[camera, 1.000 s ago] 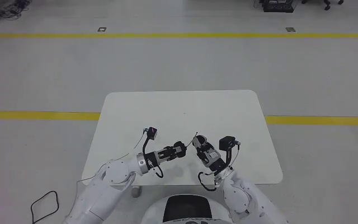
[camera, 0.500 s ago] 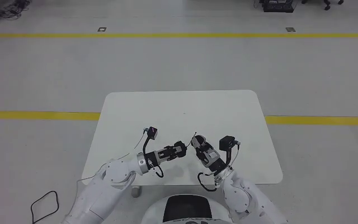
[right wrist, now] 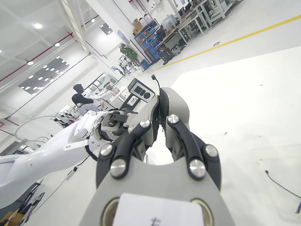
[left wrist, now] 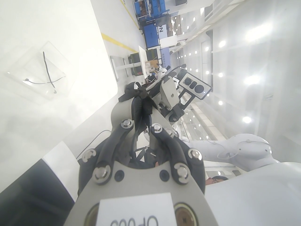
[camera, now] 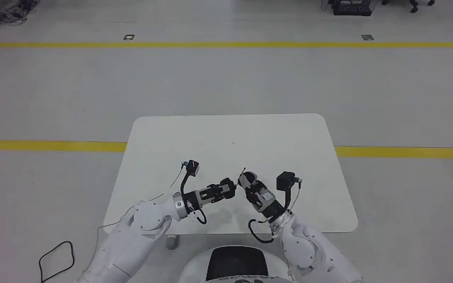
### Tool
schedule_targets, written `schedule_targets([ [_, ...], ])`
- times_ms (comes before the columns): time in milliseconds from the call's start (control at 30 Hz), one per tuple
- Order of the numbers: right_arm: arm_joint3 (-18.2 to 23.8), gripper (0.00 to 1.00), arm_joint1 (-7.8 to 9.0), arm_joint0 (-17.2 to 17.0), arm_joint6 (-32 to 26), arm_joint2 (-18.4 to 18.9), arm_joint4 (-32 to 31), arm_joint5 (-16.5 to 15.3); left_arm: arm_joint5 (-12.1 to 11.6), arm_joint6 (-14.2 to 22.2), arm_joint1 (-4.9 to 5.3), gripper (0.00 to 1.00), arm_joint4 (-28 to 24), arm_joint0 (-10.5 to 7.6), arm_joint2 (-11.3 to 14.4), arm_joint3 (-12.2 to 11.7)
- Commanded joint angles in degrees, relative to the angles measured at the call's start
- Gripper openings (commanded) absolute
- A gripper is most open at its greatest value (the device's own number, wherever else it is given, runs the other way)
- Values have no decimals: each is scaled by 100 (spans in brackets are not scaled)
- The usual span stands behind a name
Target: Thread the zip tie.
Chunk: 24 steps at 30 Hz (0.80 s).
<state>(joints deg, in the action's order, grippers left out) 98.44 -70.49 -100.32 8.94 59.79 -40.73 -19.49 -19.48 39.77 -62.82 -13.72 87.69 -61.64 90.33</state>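
Over the front of the white table point(camera: 283, 141), my two grippers meet tip to tip. My right gripper point(camera: 244, 178) point(right wrist: 161, 102) is shut on a thin black zip tie point(right wrist: 157, 84), whose small square head sticks out past the fingertips. My left gripper point(camera: 231, 186) point(left wrist: 141, 99) faces it, shut as well. A thin black strap runs back between its fingers, apparently the same tie's other end. Where the two ends meet is hidden behind the fingertips.
A clear shallow tray point(left wrist: 23, 66) on the table holds two crossed black zip ties point(left wrist: 48, 71). A loose black cable lies on the floor near my left arm. Open tabletop stretches beyond the grippers.
My right gripper has shifted slightly left, closing the small gap to the left gripper. The left arm has barely moved.
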Motion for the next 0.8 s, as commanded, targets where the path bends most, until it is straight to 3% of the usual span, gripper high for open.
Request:
schedule_targets([
  [0, 0, 0, 0, 14, -6, -22, 27, 1, 0, 2, 2, 0, -4, -5, 7, -1],
  [767, -104, 0, 59, 55, 54, -88, 178, 1, 0, 93, 20, 0, -198, -14, 29, 27],
])
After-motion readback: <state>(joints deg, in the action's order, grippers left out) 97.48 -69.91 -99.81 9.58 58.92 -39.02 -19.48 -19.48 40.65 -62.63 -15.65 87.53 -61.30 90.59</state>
